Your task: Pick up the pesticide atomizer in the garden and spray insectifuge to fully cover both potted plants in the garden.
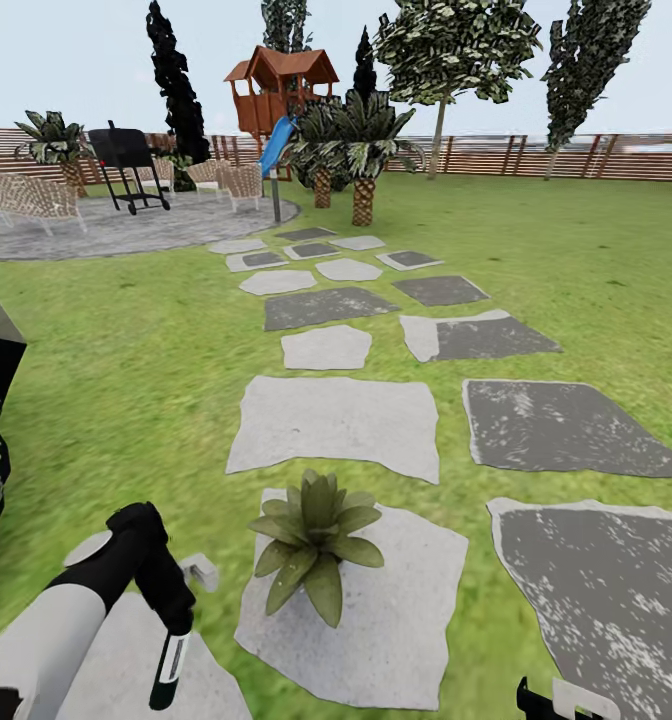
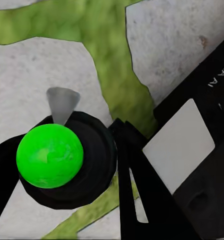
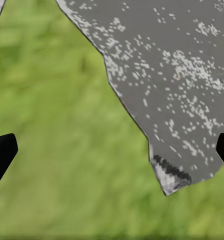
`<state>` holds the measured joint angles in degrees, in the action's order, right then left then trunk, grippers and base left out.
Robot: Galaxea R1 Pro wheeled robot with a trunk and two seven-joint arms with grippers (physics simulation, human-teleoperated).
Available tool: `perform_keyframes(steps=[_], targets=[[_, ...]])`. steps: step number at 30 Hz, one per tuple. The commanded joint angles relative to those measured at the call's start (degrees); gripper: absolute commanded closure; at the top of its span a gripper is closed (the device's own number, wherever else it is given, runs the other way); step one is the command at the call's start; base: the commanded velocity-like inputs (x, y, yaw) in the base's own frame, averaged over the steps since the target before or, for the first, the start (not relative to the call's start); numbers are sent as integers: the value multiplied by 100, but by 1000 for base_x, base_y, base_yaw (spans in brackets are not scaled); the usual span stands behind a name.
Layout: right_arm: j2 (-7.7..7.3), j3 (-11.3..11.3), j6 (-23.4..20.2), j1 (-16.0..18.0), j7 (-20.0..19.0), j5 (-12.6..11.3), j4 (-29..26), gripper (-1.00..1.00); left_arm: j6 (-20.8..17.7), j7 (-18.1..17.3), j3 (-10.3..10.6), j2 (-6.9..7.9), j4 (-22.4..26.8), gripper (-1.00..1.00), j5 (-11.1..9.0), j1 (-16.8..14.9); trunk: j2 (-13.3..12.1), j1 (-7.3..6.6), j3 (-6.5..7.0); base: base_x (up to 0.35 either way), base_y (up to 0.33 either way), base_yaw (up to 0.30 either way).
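Gripping the atomizer [image 1: 170, 668] at lower left, the left gripper [image 1: 166, 610] is clenched on it, hanging it just beside the plant [image 1: 316, 545] at bottom centre, probably to bring the spray close. At lower right, the right gripper [image 3: 112, 150] hangs released over a slab [image 3: 182, 75].
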<state>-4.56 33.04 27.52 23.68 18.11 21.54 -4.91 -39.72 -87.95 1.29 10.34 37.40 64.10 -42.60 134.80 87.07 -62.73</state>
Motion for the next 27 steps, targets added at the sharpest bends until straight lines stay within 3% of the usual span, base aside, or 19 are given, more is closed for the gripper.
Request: perform_keyframes(steps=[1,8,18,21,24,27], targets=[[-1,36,17,5,23,60,13,-100,-65,-79,0,25,59,100,54,-3,2,-1,-5,0,0,0],[-6,36,16,5,17,69,17,-100,-127,-116,-32,24,377,100,68,-27,2,-1,-5,185,115,0],[-8,43,16,5,25,62,8,-100,-122,-70,-13,-35,417,100,67,21,2,-1,-5,162,207,-1],[-9,45,16,5,26,60,4,-100,-80,-3,-7,-4,383,100,75,80,2,-1,-5,7,13,-186],[-9,45,16,5,26,60,8,-100,-59,306,-38,52,330,100,37,85,2,-1,-5,0,0,-259],[-9,45,16,5,26,60,7,-100,-55,367,-35,24,317,100,15,85,2,-1,-5,0,0,-259]])
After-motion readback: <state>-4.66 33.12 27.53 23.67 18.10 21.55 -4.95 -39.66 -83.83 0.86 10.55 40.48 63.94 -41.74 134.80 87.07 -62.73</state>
